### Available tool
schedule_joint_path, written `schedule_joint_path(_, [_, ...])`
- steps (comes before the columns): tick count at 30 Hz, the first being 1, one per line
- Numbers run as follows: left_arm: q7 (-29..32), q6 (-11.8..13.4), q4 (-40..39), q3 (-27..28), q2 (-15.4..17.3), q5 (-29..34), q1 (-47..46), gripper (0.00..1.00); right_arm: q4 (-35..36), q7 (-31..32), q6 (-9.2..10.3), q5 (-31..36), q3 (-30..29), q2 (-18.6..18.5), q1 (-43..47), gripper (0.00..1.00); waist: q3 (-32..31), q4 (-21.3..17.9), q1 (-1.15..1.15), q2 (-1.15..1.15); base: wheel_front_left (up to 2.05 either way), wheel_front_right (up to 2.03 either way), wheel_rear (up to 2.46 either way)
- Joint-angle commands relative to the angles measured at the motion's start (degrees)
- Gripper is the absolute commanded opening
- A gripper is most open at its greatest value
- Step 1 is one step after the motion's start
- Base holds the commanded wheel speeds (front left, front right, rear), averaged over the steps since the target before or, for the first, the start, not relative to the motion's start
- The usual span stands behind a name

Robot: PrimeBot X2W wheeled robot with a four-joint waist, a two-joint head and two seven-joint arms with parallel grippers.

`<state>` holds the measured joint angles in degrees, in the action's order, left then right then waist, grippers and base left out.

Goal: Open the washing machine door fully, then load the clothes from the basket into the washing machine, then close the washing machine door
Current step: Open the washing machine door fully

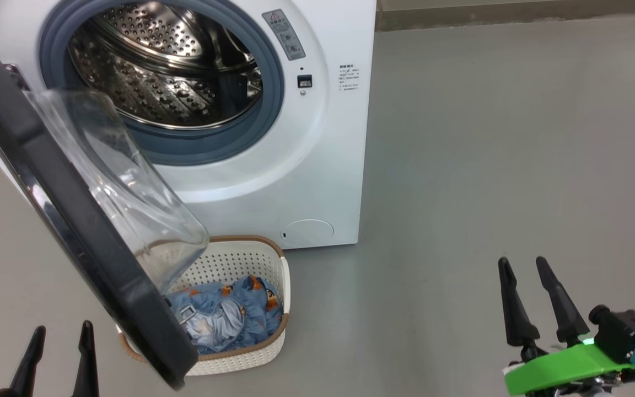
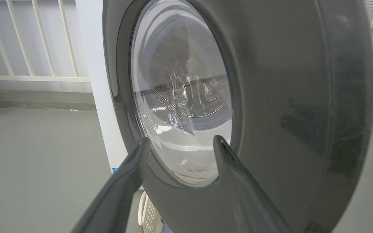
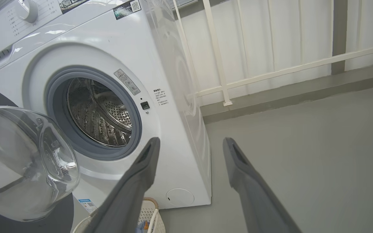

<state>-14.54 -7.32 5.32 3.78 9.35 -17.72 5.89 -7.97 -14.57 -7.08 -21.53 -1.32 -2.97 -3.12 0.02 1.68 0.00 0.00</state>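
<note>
The white washing machine (image 1: 323, 138) stands ahead with its steel drum (image 1: 168, 66) bare. Its door (image 1: 69, 209), black-rimmed with a domed glass centre, hangs swung out toward me on the left, over part of the basket (image 1: 273, 347). Light blue printed clothes (image 1: 229, 317) lie in that cream basket in front of the machine. At the lower left my left gripper (image 1: 61, 331) is open and empty, just outside the door's outer face (image 2: 287, 97). My right gripper (image 1: 521, 263) is open and empty over the floor, well right of the basket. The machine (image 3: 180, 129), door glass (image 3: 21, 161) and basket rim (image 3: 149, 202) appear in the right wrist view.
Grey floor (image 1: 488, 138) spreads wide to the right of the machine. A white railing (image 3: 270, 71) and low kerb run behind it. The open door blocks the left side of the basket.
</note>
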Motion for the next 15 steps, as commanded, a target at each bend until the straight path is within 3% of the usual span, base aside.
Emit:
schedule_joint_path(1, [-0.5,-0.2,-1.4,2.3,0.9,0.4,-0.8,1.00,2.1,-0.4,-0.41,1.7,0.9,0.1,0.0,1.00,0.0,0.0,0.00,0.00,0.00,0.00,0.00])
schedule_joint_path(15, [-0.5,-0.2,-0.8,2.4,0.3,1.5,-0.5,1.00,1.7,-0.4,-0.41,12.4,-0.8,0.1,3.8,1.00,-0.4,0.5,0.00,0.00,0.00,0.00,0.00])
